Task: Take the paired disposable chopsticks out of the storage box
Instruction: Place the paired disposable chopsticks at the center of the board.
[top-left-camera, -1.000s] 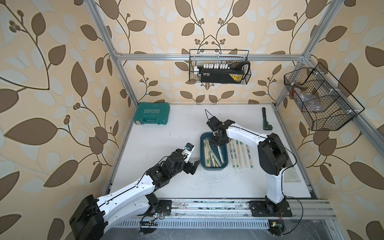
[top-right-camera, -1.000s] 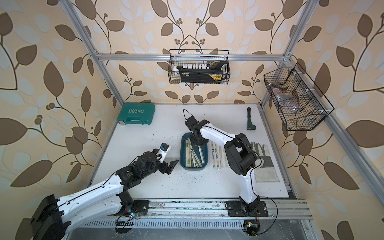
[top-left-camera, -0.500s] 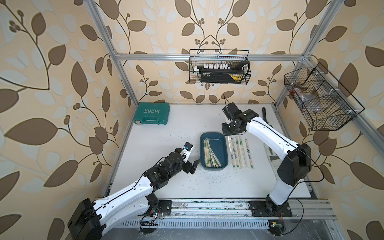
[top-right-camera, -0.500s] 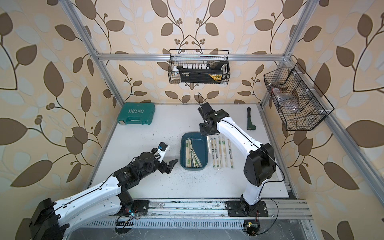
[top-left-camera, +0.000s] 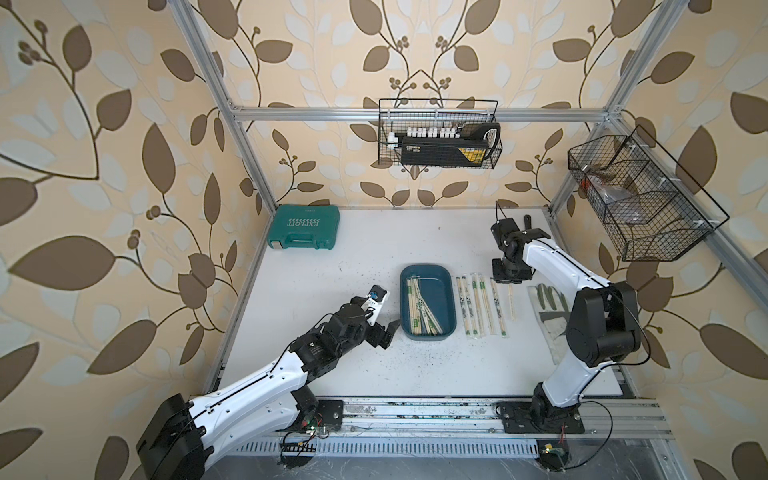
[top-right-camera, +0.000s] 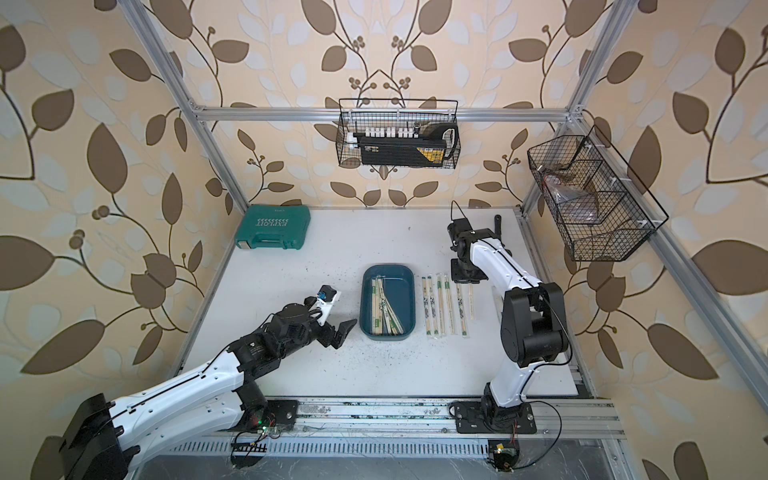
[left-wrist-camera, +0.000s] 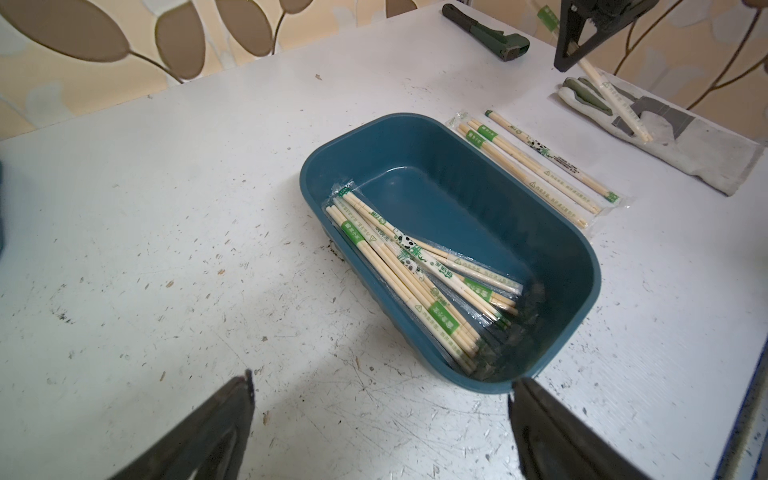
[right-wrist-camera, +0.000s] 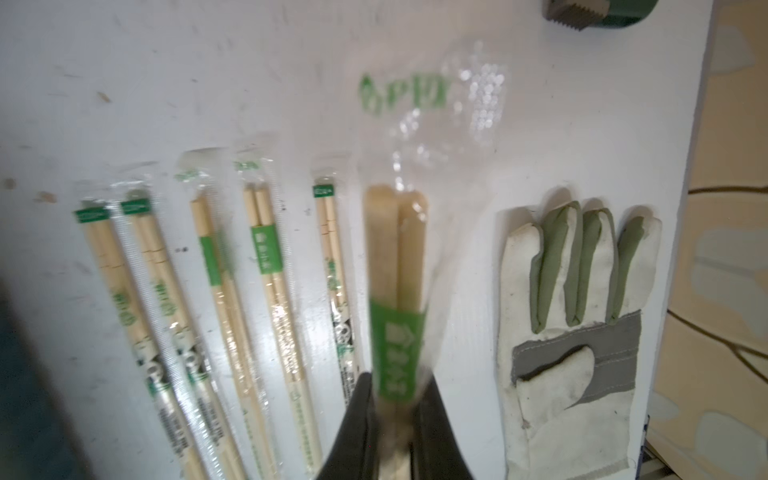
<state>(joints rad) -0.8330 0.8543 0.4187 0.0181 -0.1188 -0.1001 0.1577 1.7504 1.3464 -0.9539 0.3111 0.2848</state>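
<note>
Clamped on one chopstick pair (right-wrist-camera: 397, 257), the right hand (right-wrist-camera: 395, 386) hangs it beside the row (top-left-camera: 478, 307) at the storage box's (top-left-camera: 428, 267) three o'clock, likely extending it; the left hand (left-wrist-camera: 382, 386) gapes idle.

Storage box (left-wrist-camera: 457, 187) dark teal; chopsticks (left-wrist-camera: 399, 266) pale, green bands; glove (right-wrist-camera: 561, 374) white-green.

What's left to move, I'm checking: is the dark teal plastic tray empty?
Not empty: several sleeved pale bamboo chopstick pairs lie inside the dark teal plastic tray.
</note>
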